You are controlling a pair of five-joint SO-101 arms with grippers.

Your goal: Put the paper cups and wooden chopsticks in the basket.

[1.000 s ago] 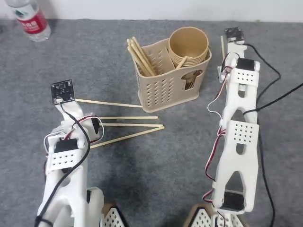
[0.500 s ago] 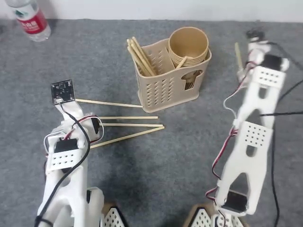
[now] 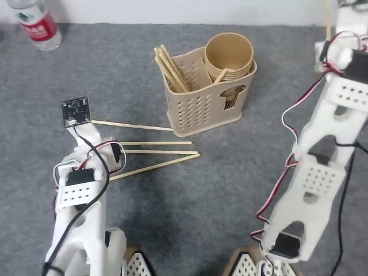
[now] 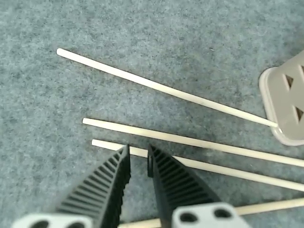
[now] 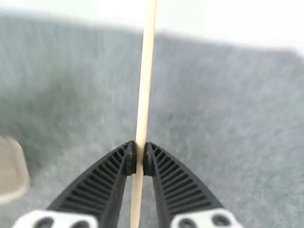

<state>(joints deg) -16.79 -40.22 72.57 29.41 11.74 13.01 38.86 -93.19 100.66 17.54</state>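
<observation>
Since 1.0 s ago the right arm [image 3: 322,155] has swung from just right of the basket [image 3: 204,103] out to the far right corner. The right gripper [image 5: 137,159] is pinching one wooden chopstick [image 5: 145,71] at about mid-length, jaws pressed against it on both sides. In the high view that held chopstick [image 3: 328,20] now stands roughly upright by the far edge, well apart from the basket. The left arm [image 3: 80,190] has not moved, and the four loose chopsticks [image 3: 155,152] lie as before.

The left gripper [image 4: 137,161] is parted a little with nothing between the jaws, its tips just over one loose chopstick [image 4: 213,166].

The right arm's far end and the held chopstick's top are cut off by the high view's far edge. The left gripper is hidden under its own arm there. The paper cups [image 3: 229,54] are nested in the basket's right compartment; the count is hard to make out. More chopsticks [image 3: 169,69] lean in its left compartment. Only a basket corner [image 4: 287,104] shows in the left wrist view.

The loose chopsticks lie near-left of the basket, on grey carpet [image 3: 190,201]. One tip touches the basket's foot. There is a white wall strip [image 3: 172,10] along the far edge and a plastic bottle [image 3: 35,23] at far left, its top cut off.
</observation>
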